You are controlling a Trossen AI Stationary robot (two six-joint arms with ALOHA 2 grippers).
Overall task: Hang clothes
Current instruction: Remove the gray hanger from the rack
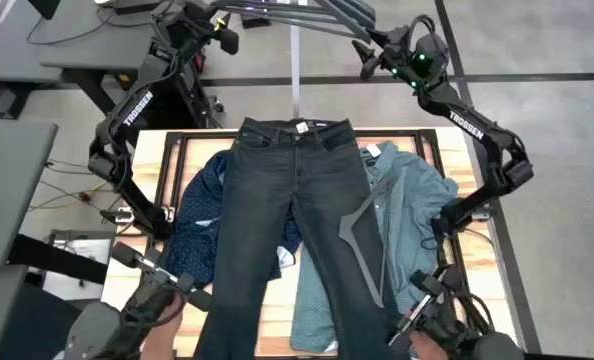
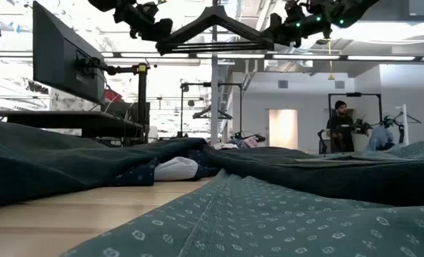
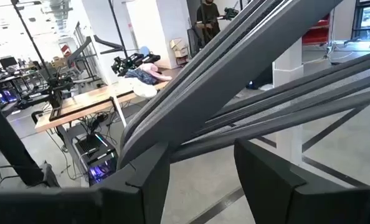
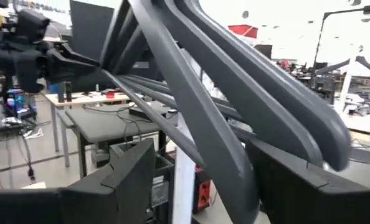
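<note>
Black hangers (image 1: 287,8) hang between the open left gripper (image 1: 225,28) and right gripper (image 1: 372,50), beyond the jeans (image 1: 297,220).

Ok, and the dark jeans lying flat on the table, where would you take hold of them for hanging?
Probably the waistband of the jeans, coming straight down from above. It lies flat and spread at the table's far edge, nearest the raised left gripper and right gripper. Its two corners are uncovered, while a loose hanger lies partly on one leg.
</note>
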